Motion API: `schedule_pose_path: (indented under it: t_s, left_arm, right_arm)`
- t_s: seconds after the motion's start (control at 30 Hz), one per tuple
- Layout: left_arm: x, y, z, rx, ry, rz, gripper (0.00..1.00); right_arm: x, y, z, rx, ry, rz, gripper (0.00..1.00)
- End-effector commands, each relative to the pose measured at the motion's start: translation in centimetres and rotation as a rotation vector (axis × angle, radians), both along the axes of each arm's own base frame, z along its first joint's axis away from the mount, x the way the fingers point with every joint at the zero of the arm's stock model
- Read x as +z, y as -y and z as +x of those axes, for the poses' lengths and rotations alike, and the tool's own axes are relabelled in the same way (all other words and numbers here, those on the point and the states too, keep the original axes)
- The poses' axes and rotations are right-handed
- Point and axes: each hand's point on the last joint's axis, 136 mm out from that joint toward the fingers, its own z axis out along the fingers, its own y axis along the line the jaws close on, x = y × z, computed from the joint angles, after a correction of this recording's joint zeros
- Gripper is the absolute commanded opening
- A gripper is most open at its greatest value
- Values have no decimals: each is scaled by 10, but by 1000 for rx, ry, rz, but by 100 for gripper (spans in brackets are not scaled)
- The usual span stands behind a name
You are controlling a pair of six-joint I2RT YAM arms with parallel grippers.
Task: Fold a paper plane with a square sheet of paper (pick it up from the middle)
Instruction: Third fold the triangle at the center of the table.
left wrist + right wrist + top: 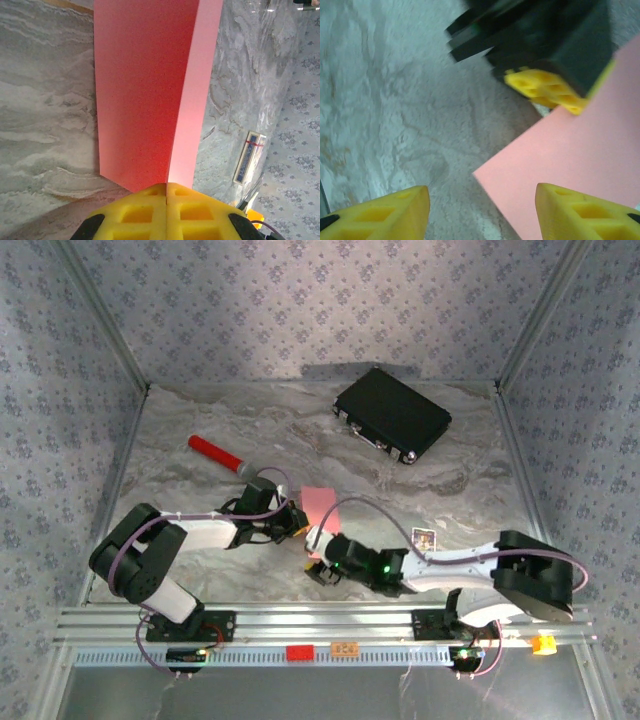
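Note:
The salmon-pink square sheet of paper (318, 504) is held up near the table's middle, bent along a centre line into a V (145, 90). My left gripper (166, 186) is shut on its near edge at the fold, yellow pads (135, 212) pressed together. In the top view the left gripper (296, 521) sits just left of the sheet. My right gripper (480, 200) is open, low over the table, with a corner of the sheet (580, 155) reaching between its fingers (580, 212) untouched. The right gripper (318, 566) is just in front of the sheet.
A black case (392, 416) lies at the back right. A red cylinder with a grey cap (215, 453) lies at the left. A small printed card (424, 538) rests right of the grippers, also seen from the left wrist (248, 157). Marble tabletop (200, 500) surrounds them.

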Motion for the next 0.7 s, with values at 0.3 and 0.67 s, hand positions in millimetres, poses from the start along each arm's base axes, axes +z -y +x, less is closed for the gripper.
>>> schedule_pose_path:
  t_s: [0.3, 0.67]
  left_arm:
    - [7, 1, -1, 5, 1, -22, 5]
    - [7, 0, -1, 7, 6, -12, 5]
  right_arm:
    - [-13, -11, 26, -67, 350, -227, 61]
    - [-18, 3, 31, -136, 361, -235, 46]
